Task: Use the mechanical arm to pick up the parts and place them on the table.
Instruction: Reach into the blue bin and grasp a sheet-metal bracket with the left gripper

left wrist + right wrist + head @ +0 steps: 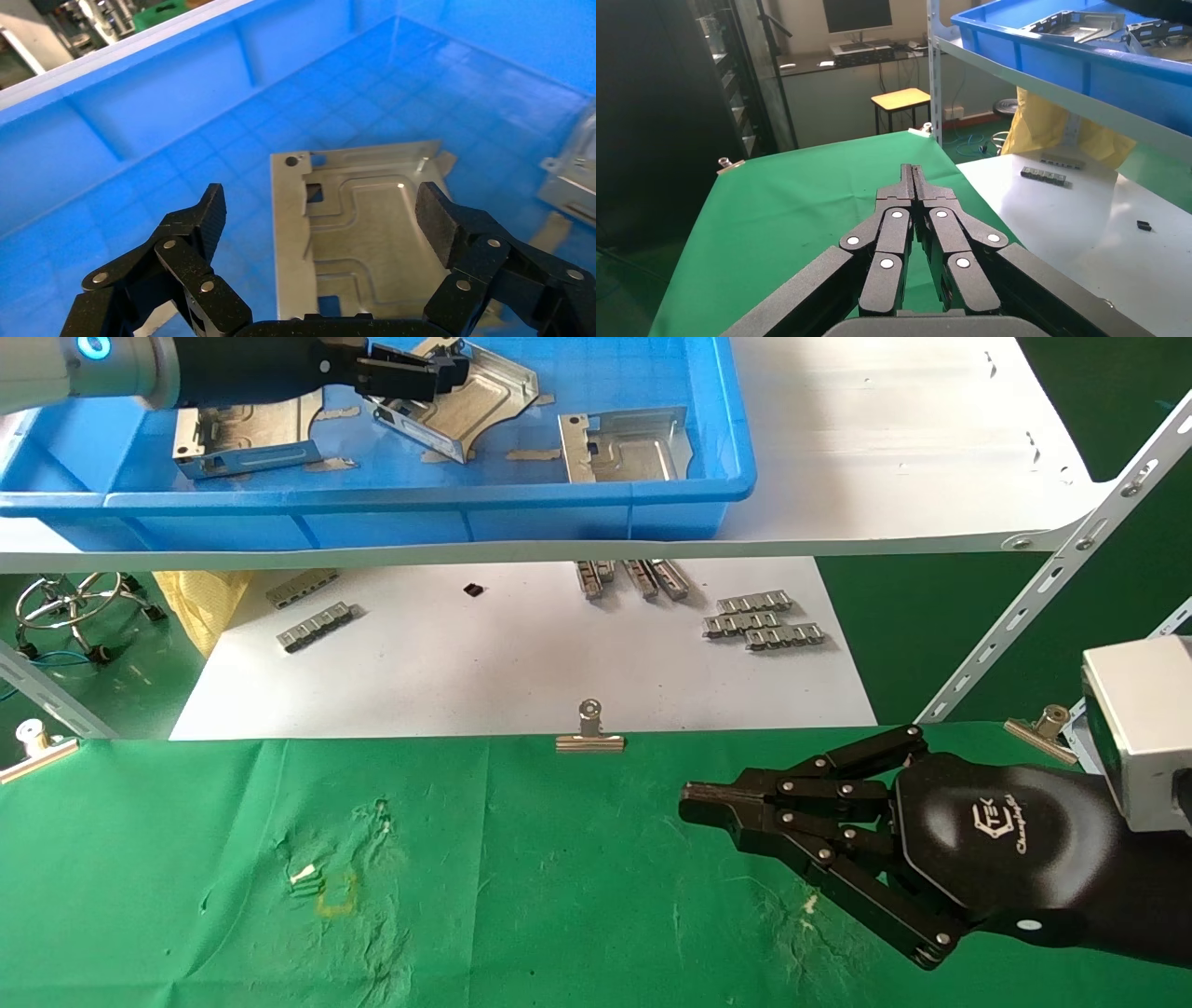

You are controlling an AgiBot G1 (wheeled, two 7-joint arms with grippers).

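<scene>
Head camera looks down from above; left wrist camera close inside the blue bin (559,495), shared

This is a workshop or small factory assembly area. A slotted-angle steel rack (1071,547) carries a white shelf board (885,449) with a blue plastic bin (419,519) of stamped sheet-metal brackets (624,447). Below it, grey ribbed metal strips (764,619) lie in rows on a white board (521,672). Binder clips (589,733) pin green cloth to the bench (466,877). The right wrist view shows a monitor (857,14) on a back desk, a wooden stool (904,102) and bare walls.
</scene>
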